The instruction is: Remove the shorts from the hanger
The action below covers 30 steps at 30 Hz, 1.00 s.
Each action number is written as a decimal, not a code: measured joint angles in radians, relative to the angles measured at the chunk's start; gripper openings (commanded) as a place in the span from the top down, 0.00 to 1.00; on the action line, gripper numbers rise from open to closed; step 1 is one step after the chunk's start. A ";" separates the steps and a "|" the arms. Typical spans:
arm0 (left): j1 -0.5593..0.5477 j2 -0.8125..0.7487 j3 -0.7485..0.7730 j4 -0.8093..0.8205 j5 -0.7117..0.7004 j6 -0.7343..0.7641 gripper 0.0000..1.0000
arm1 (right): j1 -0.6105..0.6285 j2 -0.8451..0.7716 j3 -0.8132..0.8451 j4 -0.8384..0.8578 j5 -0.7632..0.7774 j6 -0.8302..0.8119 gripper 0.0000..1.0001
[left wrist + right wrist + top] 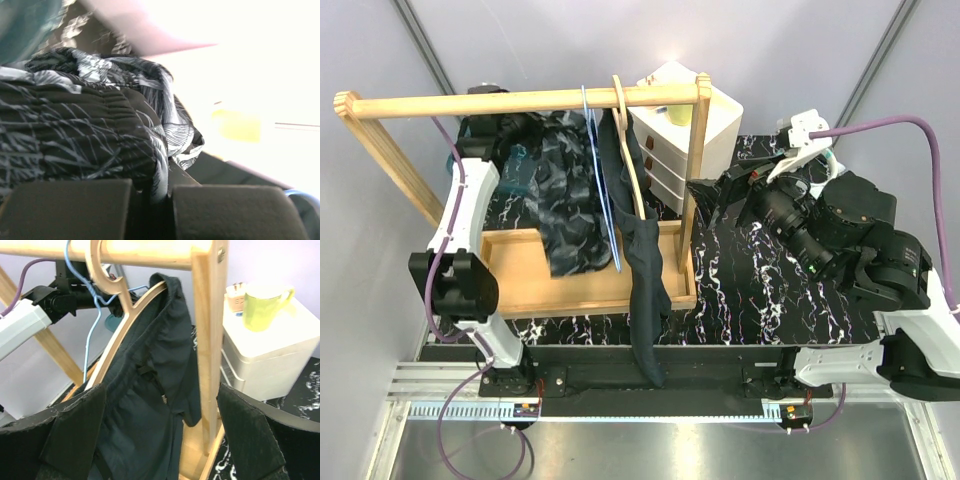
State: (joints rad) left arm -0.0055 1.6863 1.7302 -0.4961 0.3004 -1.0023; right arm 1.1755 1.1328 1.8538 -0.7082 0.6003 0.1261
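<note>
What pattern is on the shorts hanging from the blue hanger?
The shorts are black with a pale grey leafy line print, clearest in the left wrist view.

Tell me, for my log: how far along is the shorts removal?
Done: left end effector grips the patterned shorts at the waistband. In hand: drawing them off the blue hanger; they hang beside it. Left: freeing them; right end effector open near the rack.

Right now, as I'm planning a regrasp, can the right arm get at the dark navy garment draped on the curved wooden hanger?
Probably yes: the open right gripper faces the dark navy garment, but the rack's pale wooden upright post stands beside its path.
</note>
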 measured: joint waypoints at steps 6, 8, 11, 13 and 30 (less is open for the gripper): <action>0.073 0.129 0.127 0.201 0.078 -0.140 1.00 | 0.000 0.027 0.050 0.001 0.041 -0.043 0.00; 0.094 0.172 0.175 0.269 0.082 -0.183 1.00 | 0.000 0.039 0.064 0.001 0.055 -0.057 0.00; 0.118 0.241 0.264 0.359 0.085 -0.239 1.00 | 0.000 0.052 0.074 0.001 0.082 -0.077 0.00; 0.130 0.301 0.357 0.414 0.085 -0.278 1.00 | 0.000 0.061 0.085 0.000 0.097 -0.086 0.00; 0.234 0.516 0.640 0.699 0.019 -0.417 1.00 | 0.000 0.150 0.149 0.008 0.142 -0.173 0.00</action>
State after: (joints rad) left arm 0.2283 2.2024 2.3699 0.2028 0.3191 -1.4193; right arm 1.1759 1.2823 2.0029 -0.7002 0.7425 -0.0471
